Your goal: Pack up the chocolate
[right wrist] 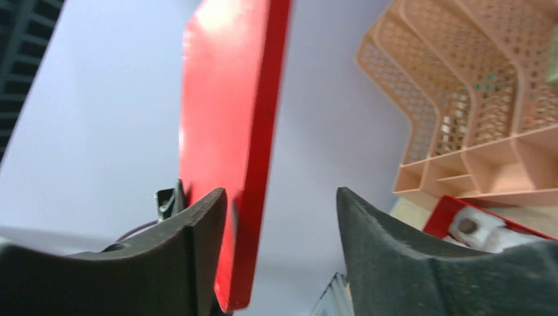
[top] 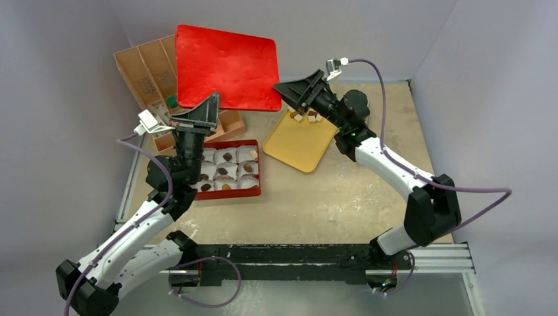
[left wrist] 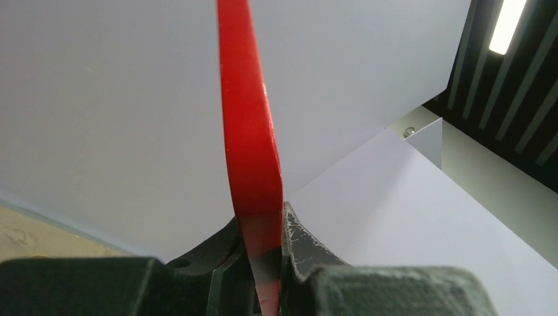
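My left gripper [top: 209,108] is shut on the lower left edge of a flat red lid [top: 227,66] and holds it up, tilted above the table. In the left wrist view the lid [left wrist: 253,164] stands edge-on, pinched in that gripper [left wrist: 266,263]. My right gripper [top: 289,92] is open at the lid's right edge. In the right wrist view the lid [right wrist: 227,131] lies against one finger of that gripper [right wrist: 279,217], with a gap to the other. Chocolate pieces [top: 224,171] sit in white paper cups in the red box [top: 227,195]. A few more pieces [top: 309,118] lie on the yellow tray [top: 303,148].
A peach compartment organiser [top: 141,72] stands at the back left, partly behind the lid, with a small green block [top: 172,101] in it. It also shows in the right wrist view [right wrist: 474,99]. Grey walls close the back and both sides.
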Available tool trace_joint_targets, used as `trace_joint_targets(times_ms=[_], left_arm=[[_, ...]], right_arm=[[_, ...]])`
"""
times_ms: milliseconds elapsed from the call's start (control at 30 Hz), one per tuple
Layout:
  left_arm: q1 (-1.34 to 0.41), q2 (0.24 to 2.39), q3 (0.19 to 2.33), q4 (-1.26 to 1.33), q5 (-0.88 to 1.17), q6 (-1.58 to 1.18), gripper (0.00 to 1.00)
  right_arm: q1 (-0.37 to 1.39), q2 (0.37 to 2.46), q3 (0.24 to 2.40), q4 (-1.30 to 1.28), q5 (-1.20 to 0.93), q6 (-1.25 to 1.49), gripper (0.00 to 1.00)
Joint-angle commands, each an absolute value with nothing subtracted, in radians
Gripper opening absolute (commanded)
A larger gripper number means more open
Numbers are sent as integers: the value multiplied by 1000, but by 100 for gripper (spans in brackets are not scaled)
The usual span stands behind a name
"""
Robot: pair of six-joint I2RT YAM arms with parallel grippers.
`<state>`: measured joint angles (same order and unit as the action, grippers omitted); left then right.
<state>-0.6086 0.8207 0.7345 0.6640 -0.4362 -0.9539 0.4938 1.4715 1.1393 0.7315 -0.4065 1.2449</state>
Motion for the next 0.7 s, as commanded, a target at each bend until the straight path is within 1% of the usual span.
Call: trace_joint_targets(times_ms=[0,133,300,433,667], left_arm=[[-609,789,725,748,-447,-1011,0],[-609,791,713,726,-470,-1003,0],[-609,801,683,759,-474,-1010,0],[-609,807,675,759,-478,-1014,0],[-609,790,661,737,-493,-997,0]], right_arm=[[501,1501,1223,1002,-509,1374,59],[502,1506,1233,967,-509,1369,50],[508,1537,1253,1004,-546,1421,48],[525,1561,1278,1001,-561,1443,42],[527,1585,1295,978,-567,1449,22]])
